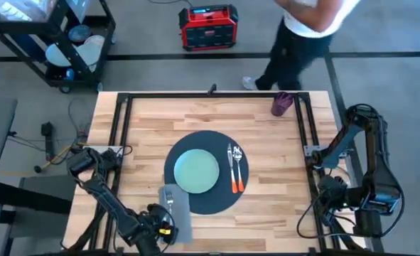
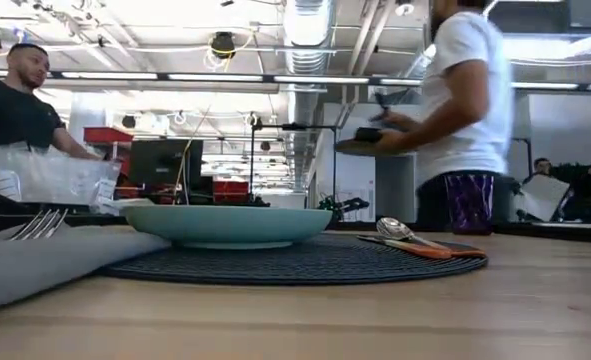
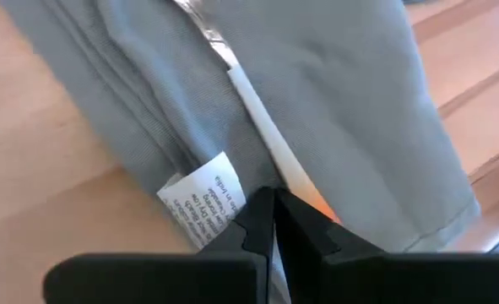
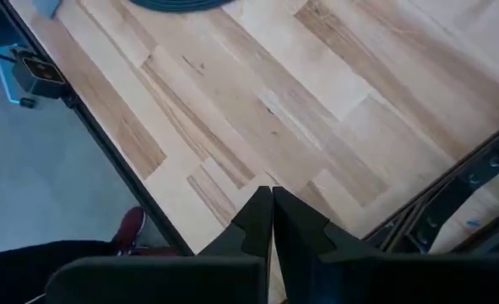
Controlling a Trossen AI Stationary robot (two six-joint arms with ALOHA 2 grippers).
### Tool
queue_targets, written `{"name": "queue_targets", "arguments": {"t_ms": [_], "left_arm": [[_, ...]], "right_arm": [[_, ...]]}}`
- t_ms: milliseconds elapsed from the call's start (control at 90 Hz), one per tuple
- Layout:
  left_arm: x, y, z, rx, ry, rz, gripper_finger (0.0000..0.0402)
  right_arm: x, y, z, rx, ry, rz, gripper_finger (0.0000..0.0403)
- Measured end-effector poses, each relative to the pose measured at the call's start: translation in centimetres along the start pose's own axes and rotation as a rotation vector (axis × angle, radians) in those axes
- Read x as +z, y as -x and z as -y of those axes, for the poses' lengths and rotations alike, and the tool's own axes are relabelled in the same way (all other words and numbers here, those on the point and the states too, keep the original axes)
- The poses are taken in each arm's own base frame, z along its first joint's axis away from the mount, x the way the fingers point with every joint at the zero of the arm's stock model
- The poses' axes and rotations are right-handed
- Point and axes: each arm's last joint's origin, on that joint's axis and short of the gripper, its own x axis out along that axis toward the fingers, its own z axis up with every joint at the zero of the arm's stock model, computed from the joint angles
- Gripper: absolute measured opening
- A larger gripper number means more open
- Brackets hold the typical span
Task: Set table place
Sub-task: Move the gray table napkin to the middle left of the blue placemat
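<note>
1. The left tool (image 3: pixel 272 221) has its two dark fingers pressed together with nothing between them, directly over the grey napkin (image 3: pixel 317 101). Only the left wrist view shows the napkin's white printed label (image 3: pixel 205 198) and a sliver of orange beside the fingertips.
2. From above, the left tool (image 1: pixel 161 229) sits at the napkin's (image 1: pixel 178 212) near end, at the near-left rim of the placemat (image 1: pixel 217 198). Its arm runs back in a bent line to a base at the table's (image 1: pixel 153 121) left edge.
3. The right tool (image 4: pixel 272 221) is likewise closed, empty, aimed at bare table planks (image 4: pixel 266 93). The overhead view shows this arm folded at the table's right edge, well apart from the placemat; the tool itself is hard to pick out there.
4. The round dark placemat lies at the table's centre and carries the pale green plate (image 1: pixel 196 171). A knife and spoon with orange handles (image 1: pixel 235 169) lie just right of the plate.
5. The low view shows the plate (image 2: pixel 227 222) as a shallow bowl shape and fork tines (image 2: pixel 37 224) on the napkin.
6. A purple cup (image 1: pixel 281 103) stands beyond the placemat, near the far right corner. A person (image 1: pixel 302 43) walks behind the table, head cut off.
</note>
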Motion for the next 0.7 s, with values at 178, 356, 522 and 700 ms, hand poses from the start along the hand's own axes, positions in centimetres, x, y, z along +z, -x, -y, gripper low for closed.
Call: {"name": "queue_targets", "arguments": {"t_ms": [178, 356, 522, 700], "left_arm": [[0.3, -0.1, 0.0, 0.029, 0.021, -0.027, 0.0000], [1.0, -0.4, 0.3, 0.049, 0.053, -0.046, 0.0000], [1.5, -0.4, 0.3, 0.064, 0.049, -0.048, 0.0000], [3.4, 0.3, -1.7, 0.143, 0.022, 0.039, 0.0000]], "right_arm": [[0.0, 0.0, 0.0, 0.001, 0.004, -0.001, 0.0000], [0.0, 0.0, 0.0, 0.002, 0.005, -0.001, 0.0000], [0.0, 0.0, 0.0, 0.000, 0.009, 0.000, 0.0000], [0.0, 0.0, 0.1, -0.007, 0.015, 0.005, 0.0000]]}}
